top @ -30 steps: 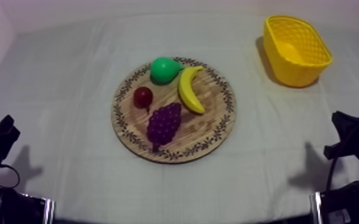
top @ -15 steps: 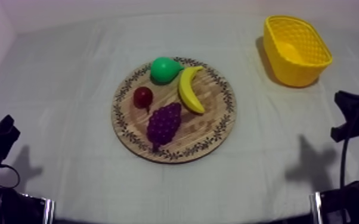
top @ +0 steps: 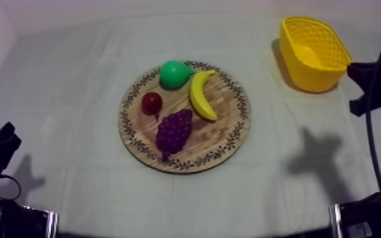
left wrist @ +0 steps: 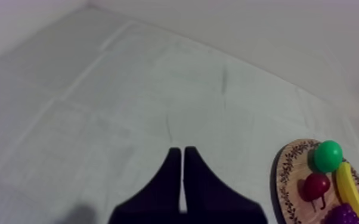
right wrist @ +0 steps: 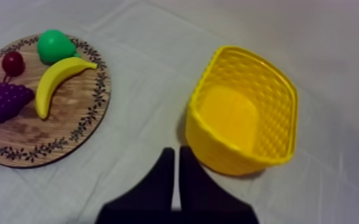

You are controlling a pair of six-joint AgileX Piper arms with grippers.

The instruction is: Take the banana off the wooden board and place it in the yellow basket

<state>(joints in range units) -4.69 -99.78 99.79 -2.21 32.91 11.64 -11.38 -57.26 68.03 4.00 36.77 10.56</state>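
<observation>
The banana (top: 201,95) lies on the wooden board (top: 231,140), long axis running from beside the pear (top: 175,73) toward the near rim, its curve bowing toward the grapes (top: 174,130). The yellow basket (top: 304,75) stands well apart. The right gripper (right wrist: 175,154), near the basket, is clenched on nothing, and so is the left gripper (left wrist: 182,154).

You have the board (top: 226,134) at the middle of the table (top: 66,95), with the basket (top: 308,78) well apart, to its far right. On the board the pear (top: 175,73) lies at the back, the banana (top: 200,95) just right of it, the small red fruit (top: 152,102) at the left, and the grapes (top: 174,131) in front.
</observation>
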